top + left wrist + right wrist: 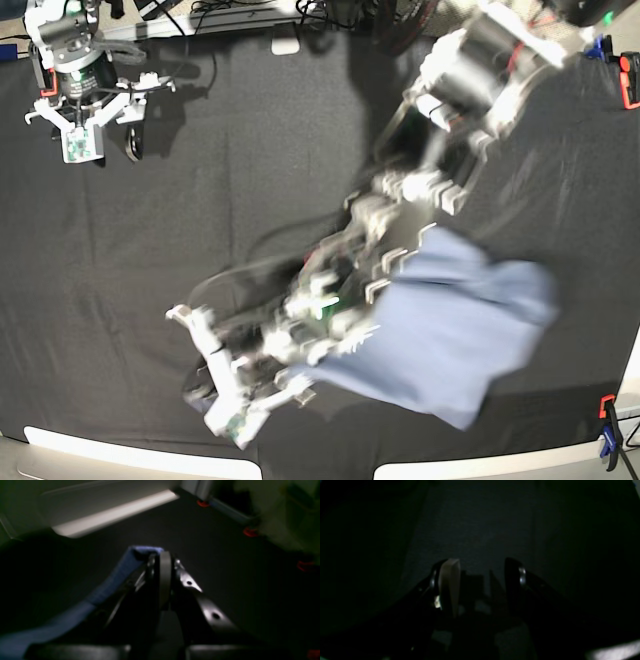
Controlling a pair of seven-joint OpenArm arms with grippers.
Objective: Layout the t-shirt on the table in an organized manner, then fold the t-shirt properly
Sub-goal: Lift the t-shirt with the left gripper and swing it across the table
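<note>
The blue-grey t-shirt (450, 335) lies bunched on the right half of the black table (200, 230), with one edge drawn out toward the front left. My left arm reaches diagonally across the table, blurred, and its gripper (235, 400) is raised near the front edge. In the left wrist view that gripper (162, 555) is shut on a strip of the t-shirt (110, 582), which trails off to the lower left. My right gripper (98, 135) hovers at the far left corner, open with nothing between its fingers (450, 585), over bare table (480, 530). No lettering shows.
Orange-and-blue clamps sit at the table's right edge (607, 425) and far right corner (628, 75); more clamps (250, 532) show in the left wrist view. Cables and gear lie along the far edge (280, 20). A pale strip (130, 455) borders the front.
</note>
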